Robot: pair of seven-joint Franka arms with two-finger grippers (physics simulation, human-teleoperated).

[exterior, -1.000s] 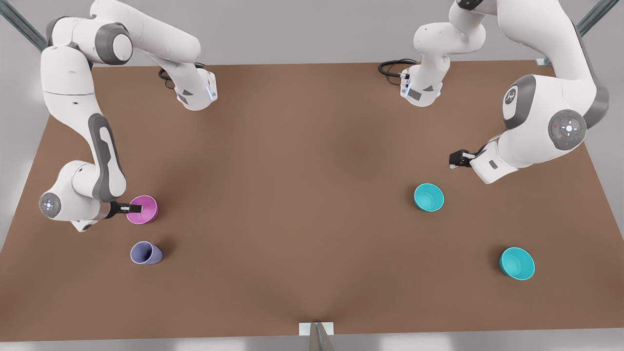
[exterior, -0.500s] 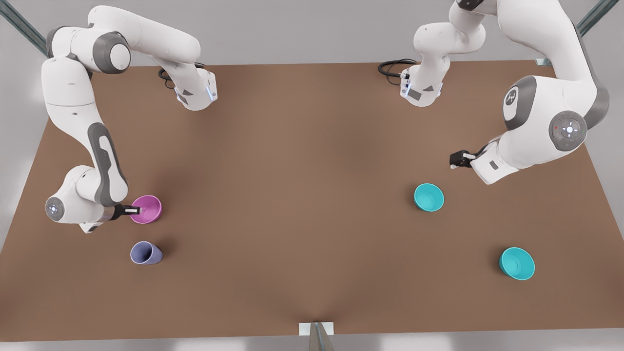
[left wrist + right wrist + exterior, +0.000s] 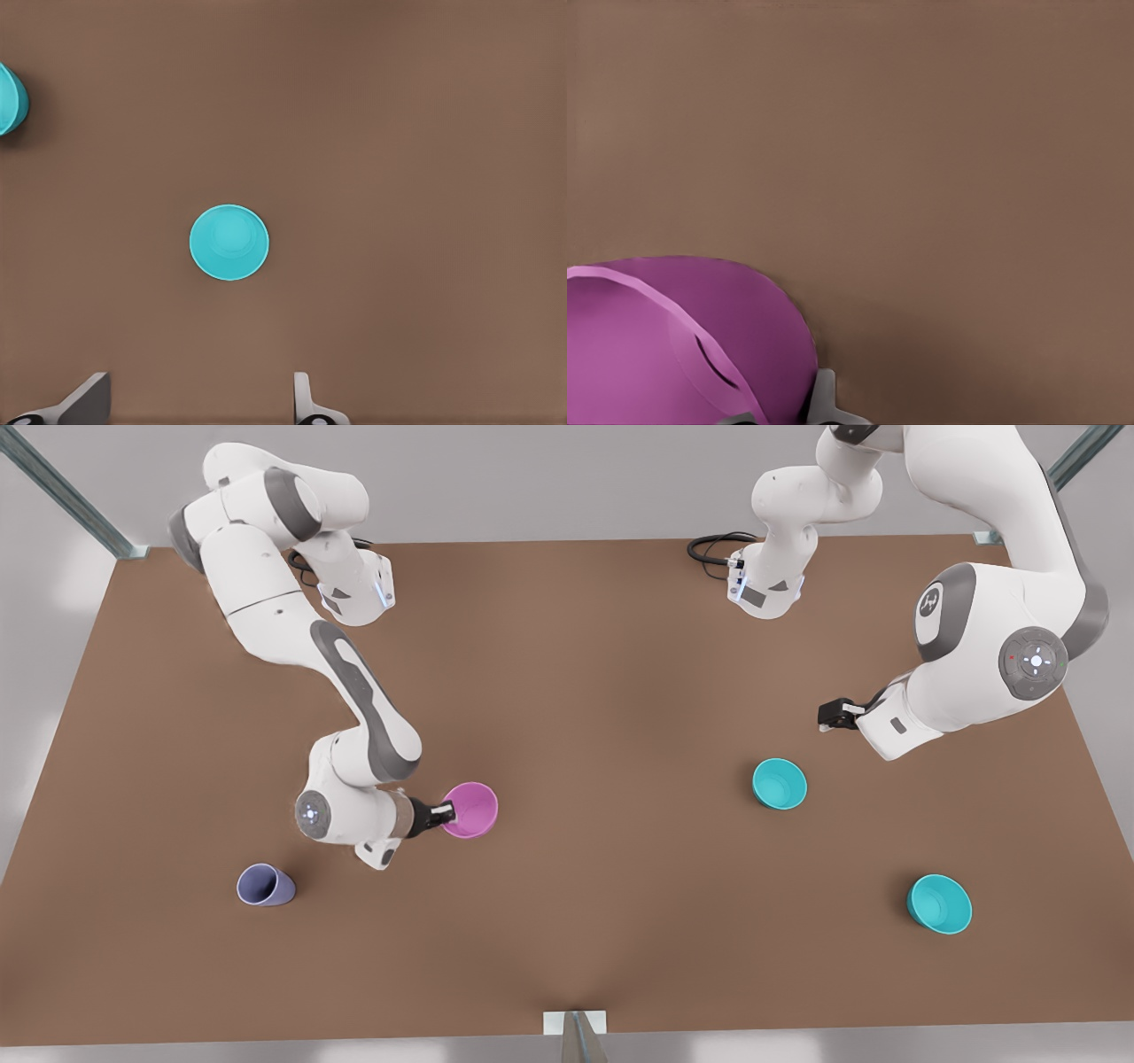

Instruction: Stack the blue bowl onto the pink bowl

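Observation:
The pink bowl is left of centre in the front view, and my right gripper is shut on its rim. In the right wrist view the pink bowl hangs tilted between the fingers of my right gripper. A blue bowl stands upright on the table at the front view's right. My left gripper hovers open a little behind it. In the left wrist view that blue bowl lies beyond my left gripper, whose fingertips are spread with nothing between them.
A second teal bowl sits near the front right, and its edge also appears in the left wrist view. A lavender cup lies at the front left. The brown table has open room in the middle.
My right arm has swung toward the front view's right, carrying the pink bowl from beside the lavender cup toward the table's middle. The left arm has not moved.

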